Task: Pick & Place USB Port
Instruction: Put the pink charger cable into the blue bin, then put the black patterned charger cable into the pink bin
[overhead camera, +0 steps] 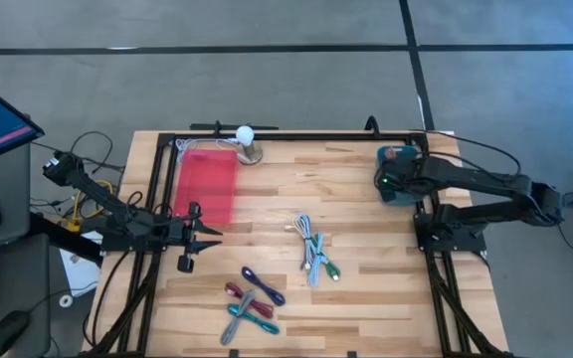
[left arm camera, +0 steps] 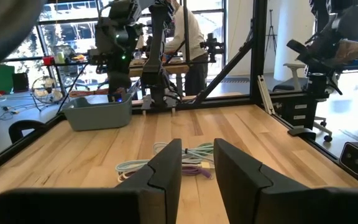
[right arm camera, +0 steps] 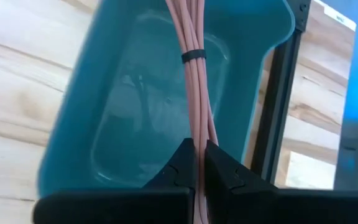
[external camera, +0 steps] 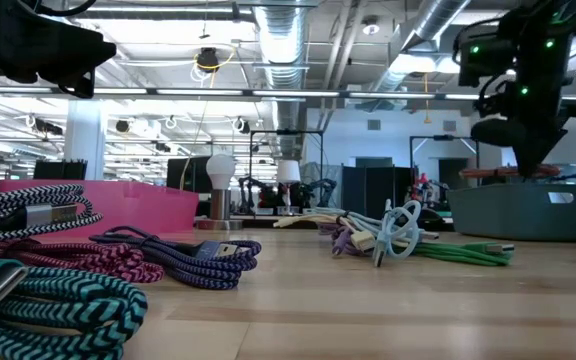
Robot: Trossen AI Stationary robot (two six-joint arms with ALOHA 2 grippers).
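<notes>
A bundle of salmon-pink cable (right arm camera: 194, 74), bound by a black tie (right arm camera: 193, 56), hangs from my right gripper (right arm camera: 199, 149) over the teal bin (right arm camera: 123, 124). The bin stands at the table's far right (overhead camera: 398, 174), and my right gripper (overhead camera: 391, 181) is shut on the cable above it. My left gripper (overhead camera: 210, 235) waits open near the table's left edge, level, pointing toward the right (left arm camera: 197, 171). A pastel cable bundle (overhead camera: 312, 249) and braided cables (overhead camera: 252, 298) lie on the table. My right gripper pinches the pink cable bundle (right arm camera: 199, 134) between its two fingers, coming from above and pointing down. The strands run along the fingers and hang below them into the teal bin. Its lower end is out of the picture.
A pink tray (overhead camera: 207, 184) lies at the far left, with a lamp with a white bulb (overhead camera: 247, 139) beside it. A black frame (overhead camera: 296, 134) runs round the table. Bare wood (overhead camera: 366, 229) lies between the cables and the bin.
</notes>
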